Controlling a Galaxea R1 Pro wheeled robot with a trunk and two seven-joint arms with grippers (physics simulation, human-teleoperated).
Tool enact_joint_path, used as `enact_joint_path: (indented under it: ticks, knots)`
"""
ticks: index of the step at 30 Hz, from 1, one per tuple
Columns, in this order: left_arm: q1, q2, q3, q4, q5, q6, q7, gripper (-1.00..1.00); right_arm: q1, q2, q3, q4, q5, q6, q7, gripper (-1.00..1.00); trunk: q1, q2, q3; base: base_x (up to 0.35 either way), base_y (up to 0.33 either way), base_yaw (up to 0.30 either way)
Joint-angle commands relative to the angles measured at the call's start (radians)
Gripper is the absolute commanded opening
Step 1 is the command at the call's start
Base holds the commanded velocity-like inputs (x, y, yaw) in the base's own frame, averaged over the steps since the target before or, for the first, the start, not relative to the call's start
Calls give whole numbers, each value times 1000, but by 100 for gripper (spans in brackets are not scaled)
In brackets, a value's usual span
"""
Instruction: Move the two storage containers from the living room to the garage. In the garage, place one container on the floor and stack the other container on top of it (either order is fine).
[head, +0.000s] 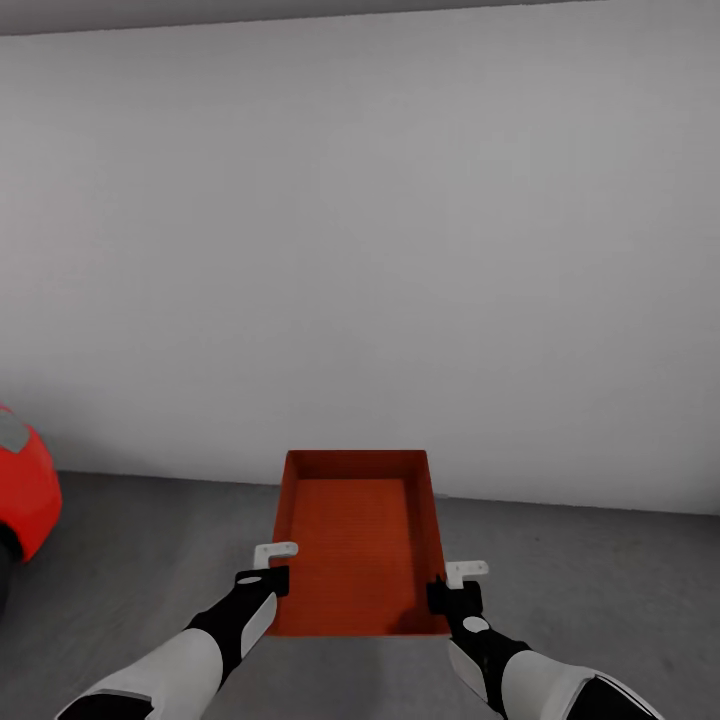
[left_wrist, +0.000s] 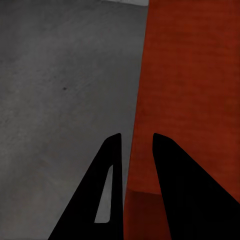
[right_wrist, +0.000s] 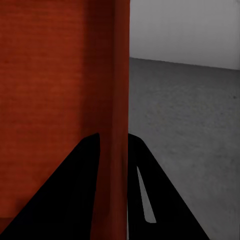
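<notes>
Box carried in the garage, held over the floor.
Left tool (head: 268, 566) and right tool (head: 458, 583) each pinch a side wall of the box (head: 358, 540); lower it level onto the grey floor (head: 150, 560), both sides together.

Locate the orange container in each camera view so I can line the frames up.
Head view: the container sits low in the centre, held between the left gripper and right gripper.
Left wrist view: its side wall takes up the right part, one finger on each side.
Right wrist view: container across the left part, its wall between the fingers.
Shared landmark: the grey floor meeting the pale wall.
</notes>
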Motion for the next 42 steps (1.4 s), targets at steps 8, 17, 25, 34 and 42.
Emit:
enact_joint_path:
  ticks: [8, 17, 25, 34, 42]
  knots:
    - [-1, 57, 66, -12, 17, 8, 10, -100, 0, 0, -30, -1, 7, 4, -1, -100, 1, -1, -1, 316, 101, -3]
    - [-1, 57, 66, -12, 17, 8, 10, -100, 0, 0, -30, -1, 7, 5, -1, -100, 1, -1, -1, 316, 93, 0]
    - [-1, 57, 66, -13, 17, 8, 10, -100, 0, 0, -30, -1, 7, 3, -2, -100, 1, -1, -1, 319, 54, 0]
    - [10, 3, -31, -9, 32, 6, 7, -100, 3, 4, 20, 3, -16, -2, -4, -100, 1, -1, -1, 249, 4, 0]
    - [7, -1, -13, -10, 9, 7, 7, -100, 3, 3, 127, 3, -123, -7, -6, -100, 1, -1, -1, 0, 0, 0]
